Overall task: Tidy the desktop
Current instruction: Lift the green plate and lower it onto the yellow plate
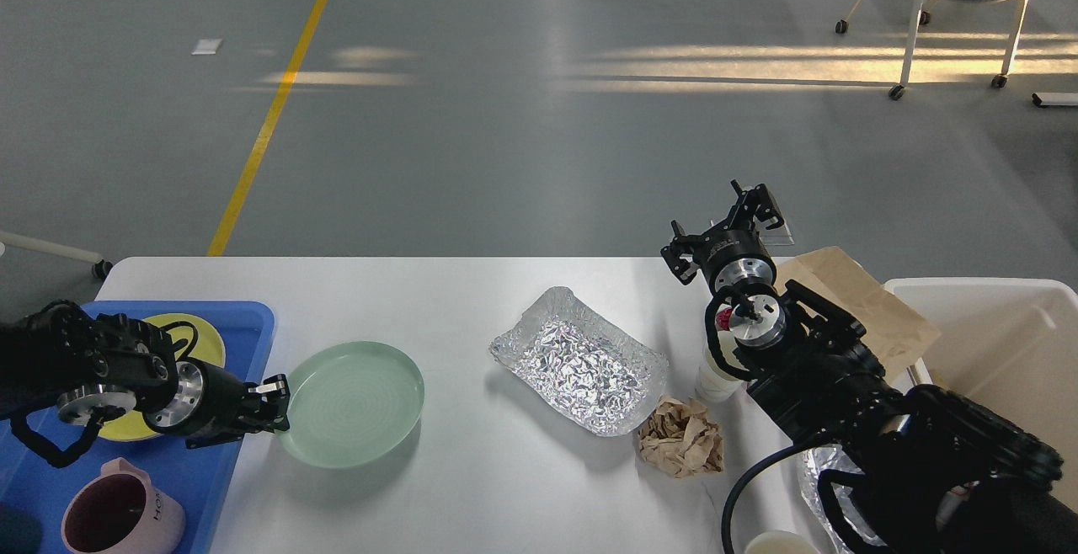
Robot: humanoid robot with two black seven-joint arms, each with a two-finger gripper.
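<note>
Left claw pinches the green plate's near-left rim, tilting it off the bench beside the blue tray, presumably its destination; right claw hangs idle, grip unclear.

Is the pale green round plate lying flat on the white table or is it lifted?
Lifted and tilted: the pale green round plate is gripped at its left rim by the left gripper, casting a shadow on the white table.
</note>
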